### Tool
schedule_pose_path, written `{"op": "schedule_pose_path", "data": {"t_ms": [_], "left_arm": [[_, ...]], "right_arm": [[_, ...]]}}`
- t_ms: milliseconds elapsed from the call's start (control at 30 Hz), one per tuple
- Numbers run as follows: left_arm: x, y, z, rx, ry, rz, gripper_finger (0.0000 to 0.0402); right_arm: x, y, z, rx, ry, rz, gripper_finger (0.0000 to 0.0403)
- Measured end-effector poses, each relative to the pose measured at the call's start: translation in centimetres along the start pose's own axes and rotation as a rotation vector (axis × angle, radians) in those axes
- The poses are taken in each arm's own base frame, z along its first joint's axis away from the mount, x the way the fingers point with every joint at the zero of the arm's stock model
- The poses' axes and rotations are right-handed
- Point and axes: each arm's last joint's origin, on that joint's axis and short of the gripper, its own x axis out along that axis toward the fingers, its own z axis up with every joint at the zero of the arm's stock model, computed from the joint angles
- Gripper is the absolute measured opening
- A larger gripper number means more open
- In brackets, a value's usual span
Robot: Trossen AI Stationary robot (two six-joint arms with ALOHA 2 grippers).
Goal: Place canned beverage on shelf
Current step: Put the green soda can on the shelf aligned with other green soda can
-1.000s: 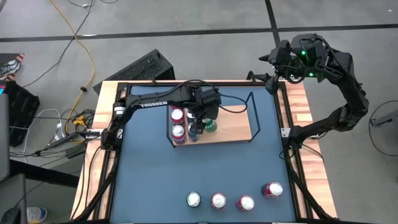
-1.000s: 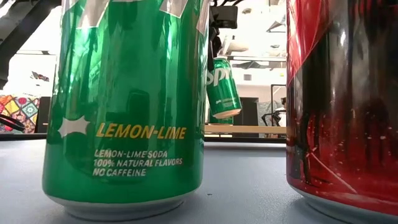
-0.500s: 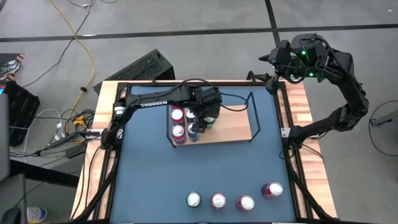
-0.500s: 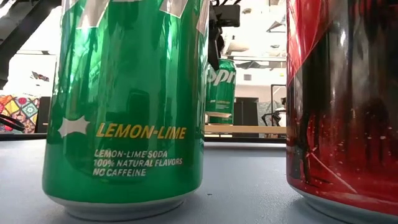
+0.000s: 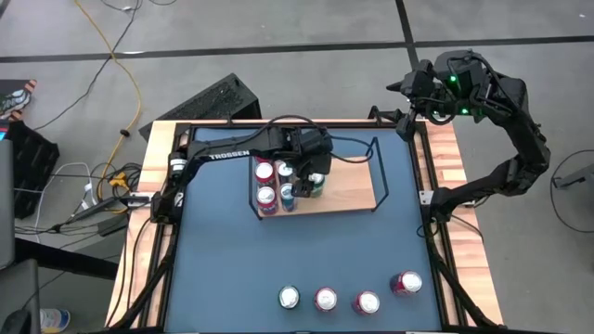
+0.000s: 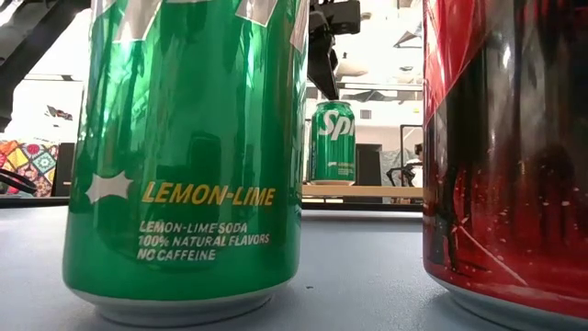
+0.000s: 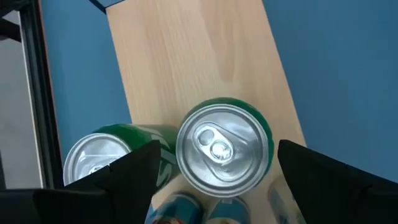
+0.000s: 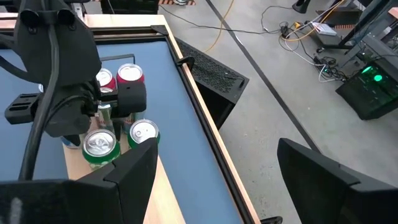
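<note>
A green can (image 7: 224, 149) stands upright by its base on the light-wood shelf (image 5: 345, 192), also seen in the low view as the far green can (image 6: 333, 142). My left gripper (image 7: 217, 148) hovers over it, open. One finger stands on each side of the can's top, with a narrow gap at each side. Beside it on the shelf stand two red cans (image 5: 265, 183), a blue can (image 5: 288, 193) and another green can (image 7: 99, 163). My right gripper (image 8: 217, 186) waits open, raised beyond the table's far right corner (image 5: 408, 88).
Several cans stand in a row near the table's front edge (image 5: 345, 299). Two of them, a green one (image 6: 184, 156) and a red one (image 6: 505, 156), fill the low view. Black wire end frames (image 5: 376, 172) close the shelf's ends. The shelf's right half is bare board.
The green can hung tilted above the board. It has come down and turned upright, and now stands on the shelf. My left gripper has tipped at the wrist while staying over the same spot.
</note>
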Motion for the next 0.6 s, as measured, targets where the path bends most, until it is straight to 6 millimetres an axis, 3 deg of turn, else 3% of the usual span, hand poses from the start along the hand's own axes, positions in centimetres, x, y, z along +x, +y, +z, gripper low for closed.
{"op": "schedule_pose_path", "data": {"t_ms": [100, 200, 333, 433, 600], "left_arm": [[-0.4, -0.1, 0.3, -0.009, -0.014, 0.004, 0.0309], [-2.3, 0.0, 1.1, -0.011, -0.051, 0.016, 0.0309], [-7.0, 0.3, 2.3, -0.022, -0.114, 0.080, 0.0309], [-10.7, -0.4, 1.8, -0.016, -0.168, 0.168, 0.0309], [-18.5, -2.1, 0.9, -0.102, -0.309, 0.276, 0.0309]], "right_arm": [[0.0, 0.0, 0.0, -0.001, -0.001, 0.004, 0.0317], [0.0, 0.2, 0.0, -0.006, -0.007, 0.035, 0.0317], [0.0, 0.6, -0.1, -0.025, -0.014, 0.127, 0.0317], [0.2, 0.9, -0.2, -0.033, -0.005, 0.178, 0.0317], [2.8, 2.9, -0.8, -0.069, 0.040, 0.261, 0.0317]]}}
